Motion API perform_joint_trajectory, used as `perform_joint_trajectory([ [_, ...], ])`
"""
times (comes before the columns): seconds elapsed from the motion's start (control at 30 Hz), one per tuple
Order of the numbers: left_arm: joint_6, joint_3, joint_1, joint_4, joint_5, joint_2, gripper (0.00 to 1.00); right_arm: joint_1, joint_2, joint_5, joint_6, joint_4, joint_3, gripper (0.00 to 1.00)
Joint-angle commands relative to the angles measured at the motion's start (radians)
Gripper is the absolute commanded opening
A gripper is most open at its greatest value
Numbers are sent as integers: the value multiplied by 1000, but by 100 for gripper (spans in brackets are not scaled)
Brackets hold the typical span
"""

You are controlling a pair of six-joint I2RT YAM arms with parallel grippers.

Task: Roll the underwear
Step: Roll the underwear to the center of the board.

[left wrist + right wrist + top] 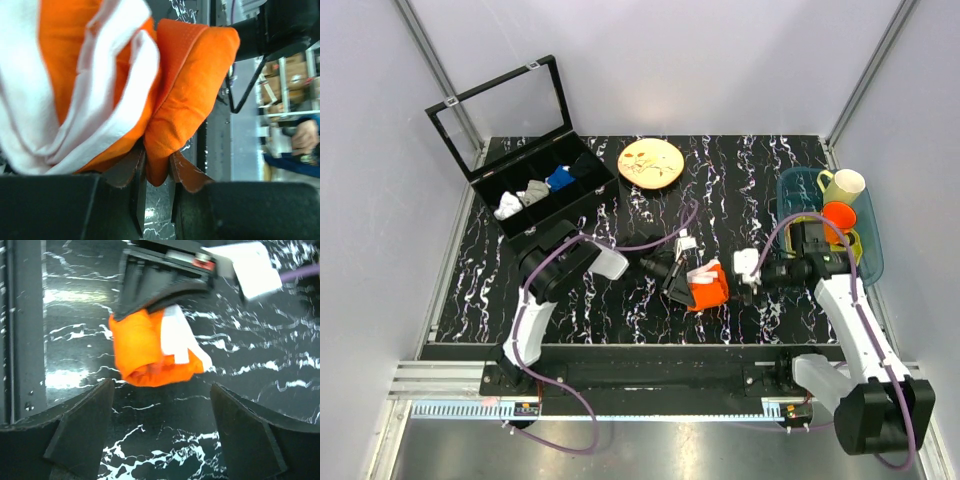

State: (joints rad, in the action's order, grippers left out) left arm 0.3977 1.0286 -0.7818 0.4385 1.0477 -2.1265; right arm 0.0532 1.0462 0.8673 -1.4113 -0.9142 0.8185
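No text, label, brand or number is legible in any view. The orange-and-white underwear (pixel 185 95) is crumpled into folds, and any lettering on it cannot be read.

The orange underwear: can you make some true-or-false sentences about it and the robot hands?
1. The left hand pinches the underwear. True.
2. The right hand grips the underwear too. False: it is open and apart from it.
3. The underwear lies in the black box. False: it is between the hands, away from the black box.
4. An orange cup sits in the blue basket. True.
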Motion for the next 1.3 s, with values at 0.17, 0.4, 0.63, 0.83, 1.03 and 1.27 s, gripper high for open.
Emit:
perform_joint_trajectory([
  [0.17, 214, 31, 44, -173, 5, -170, 17, 186, 8, -63, -362, 70, -156, 86],
  [0.4, 190, 86, 44, -254, -18, -179, 17, 318, 60, -154, -331, 149, -171, 85],
  [0.63, 142, 146, 42, -363, -41, -191, 18, 356, 87, -263, -296, 262, -235, 84],
  [0.83, 136, 182, 42, -402, -63, -184, 25, 358, 129, -336, -282, 267, -257, 75],
  [1.03, 133, 194, 42, -399, -115, -112, 41, 358, 158, -396, -216, 298, -278, 65],
  [1.27, 156, 137, 61, -288, -225, 60, 99, 358, 190, -399, -129, 317, -266, 55],
])
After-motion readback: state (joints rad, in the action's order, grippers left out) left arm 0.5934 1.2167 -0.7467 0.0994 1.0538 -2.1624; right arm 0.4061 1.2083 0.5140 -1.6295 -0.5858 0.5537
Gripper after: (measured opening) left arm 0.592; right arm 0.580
